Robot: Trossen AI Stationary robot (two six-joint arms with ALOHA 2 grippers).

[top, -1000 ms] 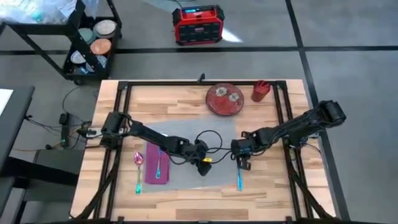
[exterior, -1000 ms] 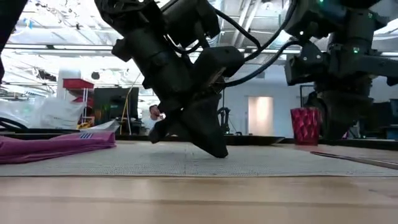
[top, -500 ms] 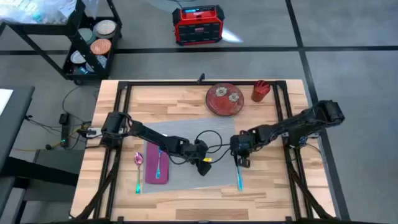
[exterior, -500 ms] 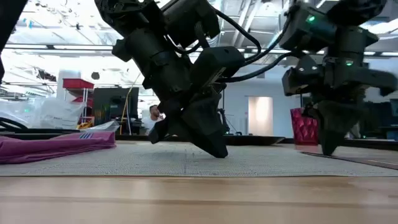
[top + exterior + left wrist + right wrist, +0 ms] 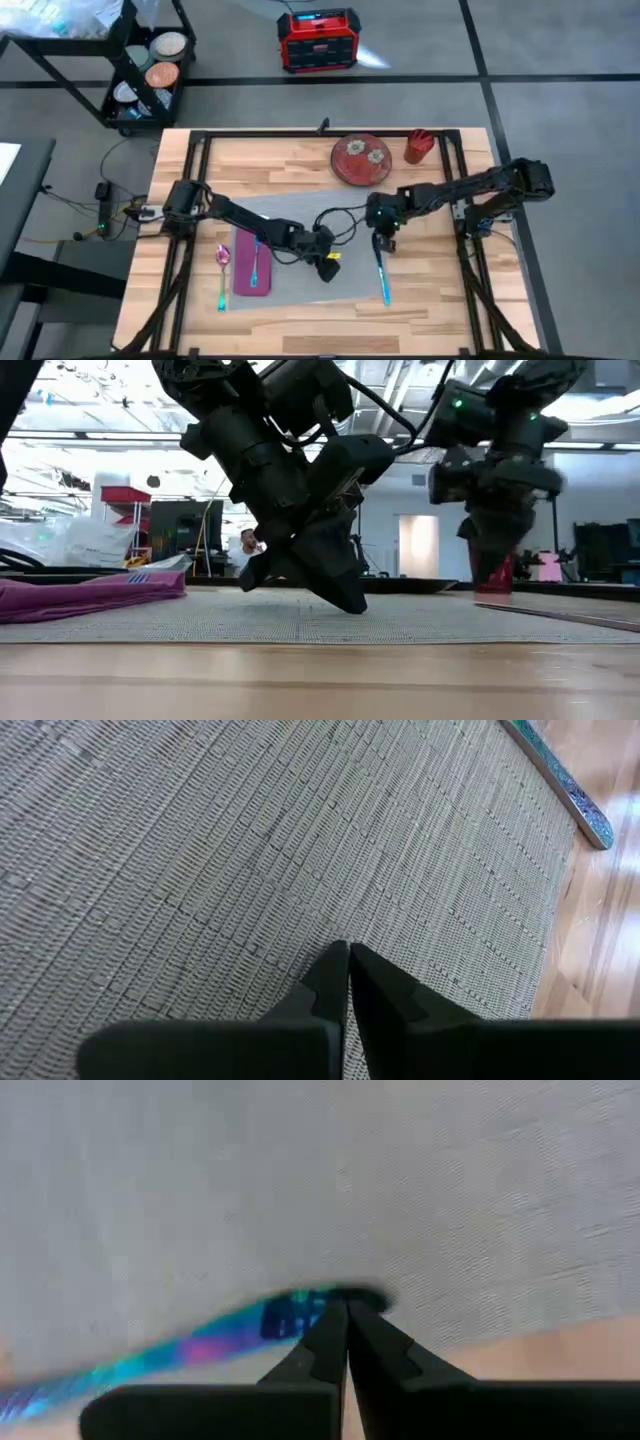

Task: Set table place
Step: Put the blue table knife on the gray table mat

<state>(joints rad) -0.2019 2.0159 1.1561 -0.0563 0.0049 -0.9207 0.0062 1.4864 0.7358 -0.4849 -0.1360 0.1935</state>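
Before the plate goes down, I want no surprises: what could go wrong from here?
The left gripper rests shut on the placemat; dragging could shift the mat. The right gripper, shut, hangs just above the knife and could knock it askew. The plate sits close beside the red cup, which might tip.

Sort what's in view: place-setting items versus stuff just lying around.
Job: grey placemat, magenta napkin, iridescent knife, spoon, red plate, red cup.

Lying about: black cart with dishes, red box on floor.
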